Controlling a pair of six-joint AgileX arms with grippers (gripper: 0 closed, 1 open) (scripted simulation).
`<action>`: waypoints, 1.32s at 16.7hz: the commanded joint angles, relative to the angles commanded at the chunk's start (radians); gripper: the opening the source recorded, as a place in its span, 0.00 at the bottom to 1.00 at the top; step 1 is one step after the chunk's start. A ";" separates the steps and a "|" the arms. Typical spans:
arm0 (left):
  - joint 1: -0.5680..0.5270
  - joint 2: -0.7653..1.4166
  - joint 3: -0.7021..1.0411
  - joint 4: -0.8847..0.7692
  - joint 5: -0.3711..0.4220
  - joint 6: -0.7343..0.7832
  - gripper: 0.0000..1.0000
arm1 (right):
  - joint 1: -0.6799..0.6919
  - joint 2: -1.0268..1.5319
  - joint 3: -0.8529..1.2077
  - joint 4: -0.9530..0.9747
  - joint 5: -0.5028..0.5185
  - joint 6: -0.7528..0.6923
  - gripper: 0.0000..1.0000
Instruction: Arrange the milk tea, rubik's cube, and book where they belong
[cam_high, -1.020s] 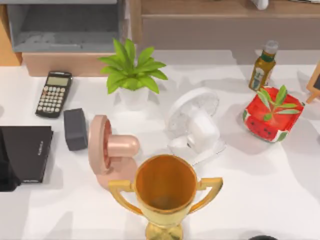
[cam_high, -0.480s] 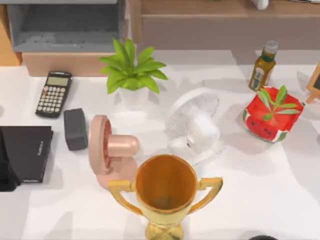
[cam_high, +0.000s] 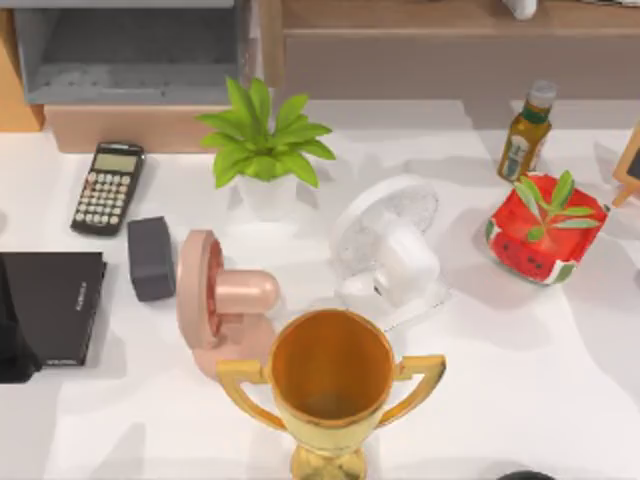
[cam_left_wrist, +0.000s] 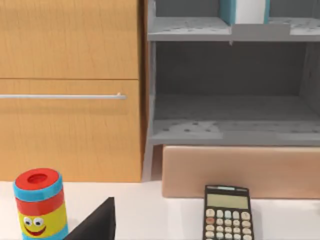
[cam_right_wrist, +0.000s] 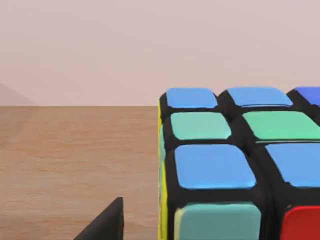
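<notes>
Blue, green and red stickered rubik's cube (cam_right_wrist: 235, 165) on brown wood surface (cam_right_wrist: 75, 160), close to right gripper; finger state of both grippers indiscernible.

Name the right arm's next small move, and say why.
Probably back the right gripper away from the rubik's cube: it appears to sit on the wooden shelf, so it looks placed. The left gripper hovers facing the cabinet, near the calculator.

Middle: big gold cup (cam_high: 331, 385), pink fan (cam_high: 220, 297) and white fan (cam_high: 388, 252) stand close together.
Front right: bare table (cam_high: 540, 380), room to pass.
</notes>
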 joint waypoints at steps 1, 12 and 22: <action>0.000 0.000 0.000 0.000 0.000 0.000 1.00 | 0.000 0.000 0.000 0.000 0.000 0.000 1.00; 0.000 0.000 0.000 0.000 0.000 0.000 1.00 | 0.018 -0.113 -0.153 0.035 0.018 0.001 1.00; 0.000 0.000 0.000 0.000 0.000 0.000 1.00 | -0.010 -0.255 -0.291 0.033 -0.011 0.000 1.00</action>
